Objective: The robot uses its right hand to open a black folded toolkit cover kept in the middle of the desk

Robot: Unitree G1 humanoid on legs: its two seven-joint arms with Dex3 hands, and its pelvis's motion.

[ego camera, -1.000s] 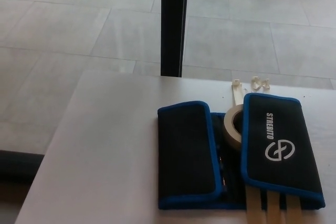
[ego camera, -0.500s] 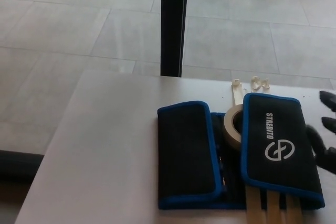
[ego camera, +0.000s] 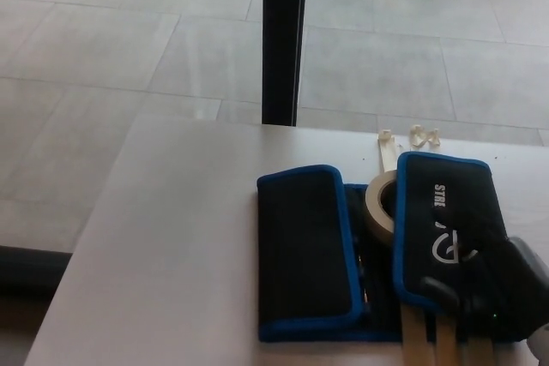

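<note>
Grey tiled floor (ego camera: 129,32) fills the room beyond a pale counter (ego camera: 171,255), with a black post (ego camera: 283,40) rising behind its far edge. The black, blue-edged toolkit cover (ego camera: 304,250) lies folded on the counter's right half, a tape roll (ego camera: 380,205) between its flaps. The right robot hand (ego camera: 493,289) rests on the right flap's near corner; its grip cannot be judged.

Single head view, angled down, near over desk (ego camera: 171,237), floor (ego camera: 129,40) beyond.
</note>
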